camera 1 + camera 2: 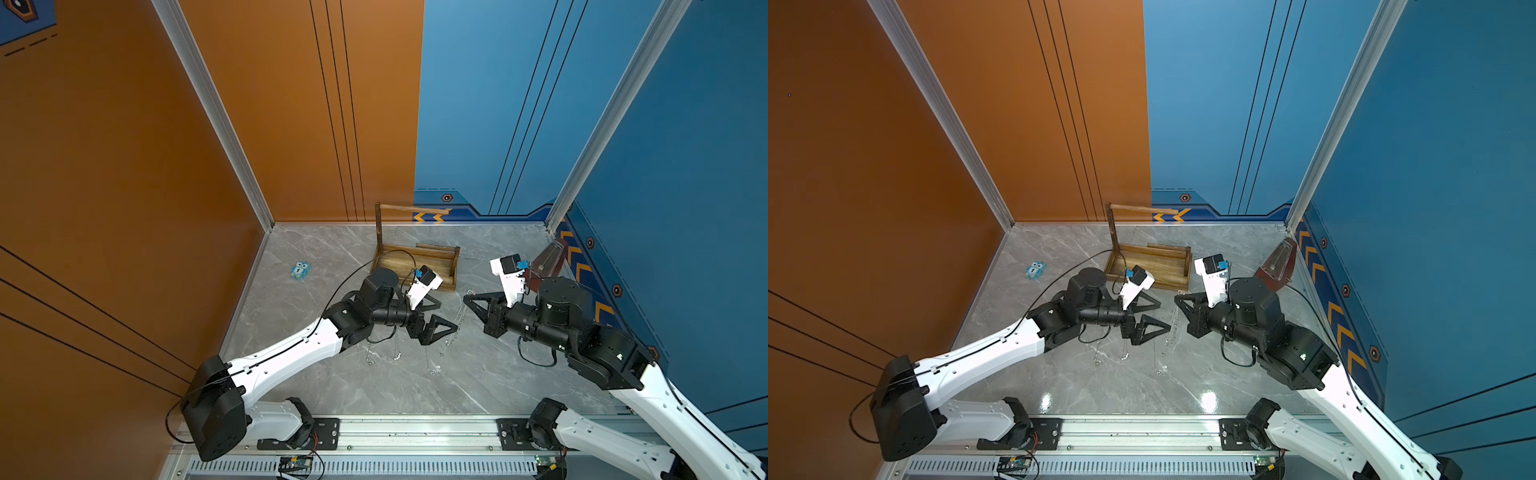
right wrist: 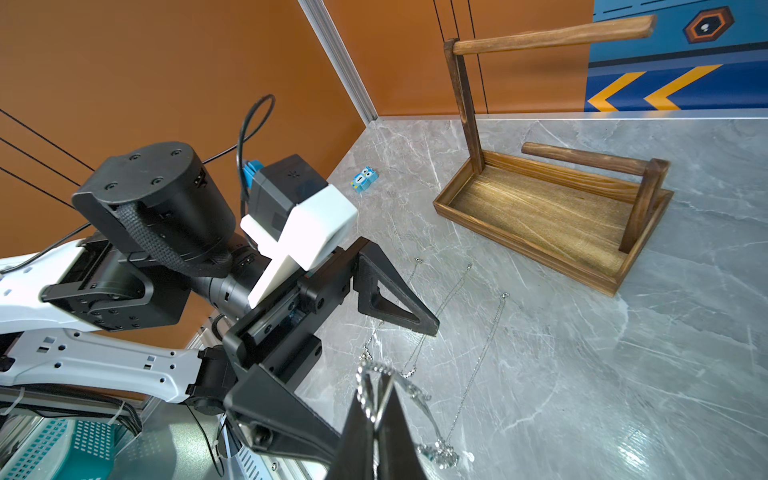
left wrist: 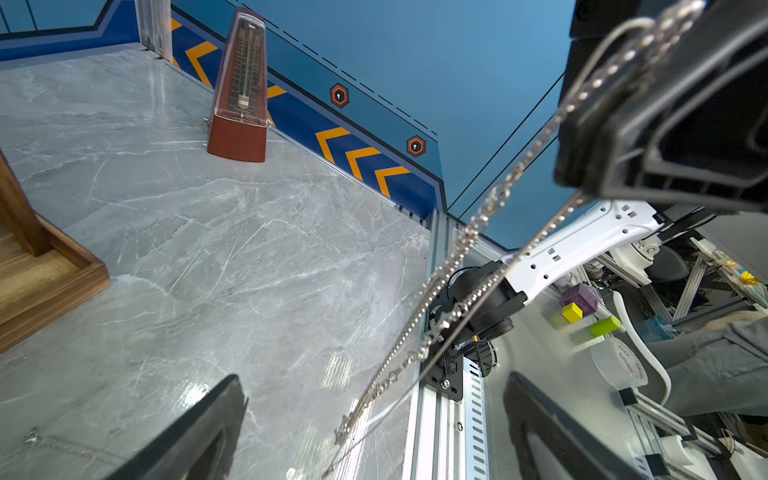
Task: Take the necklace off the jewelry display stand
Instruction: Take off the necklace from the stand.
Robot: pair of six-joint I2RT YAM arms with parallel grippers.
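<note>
On the grey marble table (image 2: 623, 353), the jewelry display stand (image 2: 540, 216) sits at the back, its top rod bare, with the left gripper (image 1: 449, 318) in front of it, fingers wide apart and empty. The right gripper (image 1: 466, 296), fingers pinched together on the necklace (image 3: 496, 194), holds the chain dangling clear of the stand. The lift-off looks done. The next move is likely to hand it over to the left gripper.

back: jewelry display stand (image 1: 432, 266), metronome (image 1: 548, 259) off to the right | centre: necklace (image 3: 471, 230) hung in gap between left end effector (image 1: 449, 316) and right end effector (image 1: 466, 296) | table (image 1: 415, 395) front: open
</note>
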